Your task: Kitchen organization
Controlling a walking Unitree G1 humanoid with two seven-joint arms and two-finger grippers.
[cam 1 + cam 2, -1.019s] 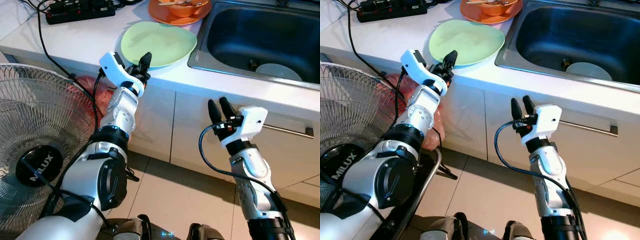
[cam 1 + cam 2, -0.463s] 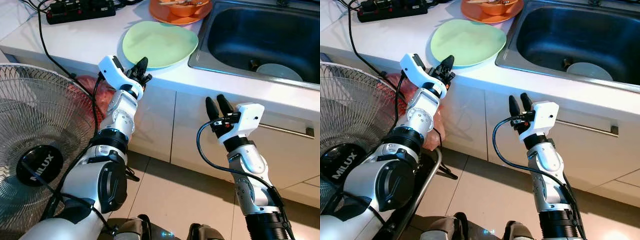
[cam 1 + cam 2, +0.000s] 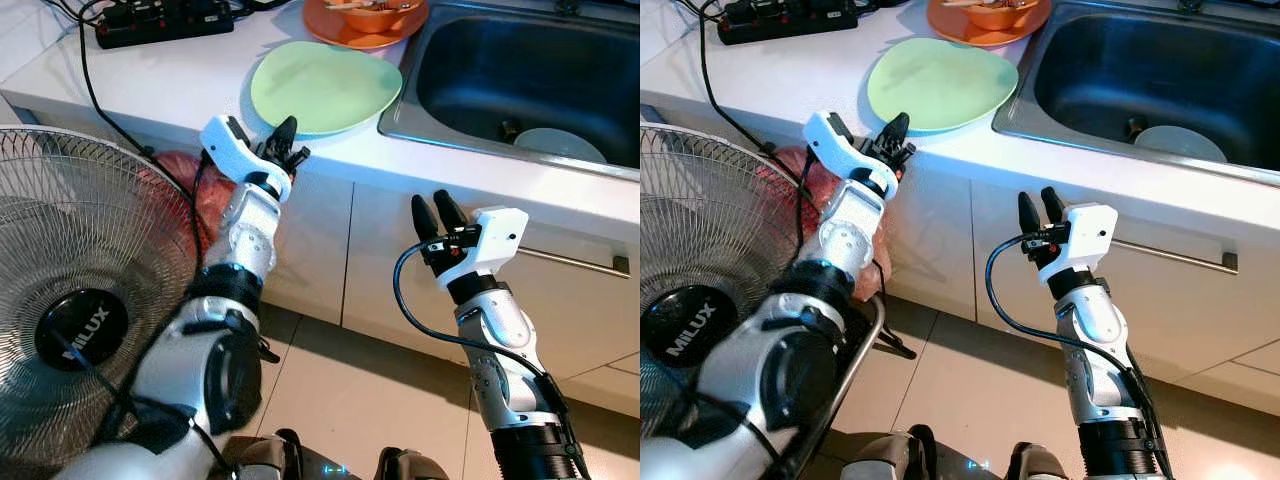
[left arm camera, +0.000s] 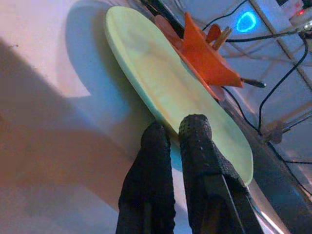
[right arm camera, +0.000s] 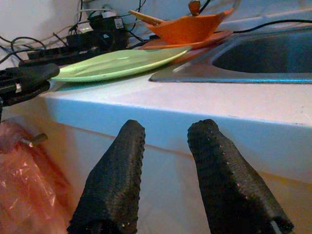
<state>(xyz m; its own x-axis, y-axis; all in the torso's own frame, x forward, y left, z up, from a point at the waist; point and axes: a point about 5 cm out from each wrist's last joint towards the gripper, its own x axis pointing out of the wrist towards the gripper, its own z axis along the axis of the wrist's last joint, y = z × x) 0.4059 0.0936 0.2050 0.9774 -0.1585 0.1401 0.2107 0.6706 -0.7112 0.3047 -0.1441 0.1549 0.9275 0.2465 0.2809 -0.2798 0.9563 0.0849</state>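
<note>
The left gripper (image 3: 287, 137), nearly closed, is holding the rim of the green plate (image 3: 325, 85) on the counter (image 3: 170, 85); next it should move the plate.

Pale green plate (image 3: 322, 86), orange bowl (image 3: 372, 14)

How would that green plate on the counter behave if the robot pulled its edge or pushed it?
The green plate looks stiff and thin, so it would probably keep its shape. It lies flat on the smooth white counter, so a push would likely slide it, perhaps toward the sink. Its surface looks glossy, so the left gripper might slip on the shallow rim.
</note>
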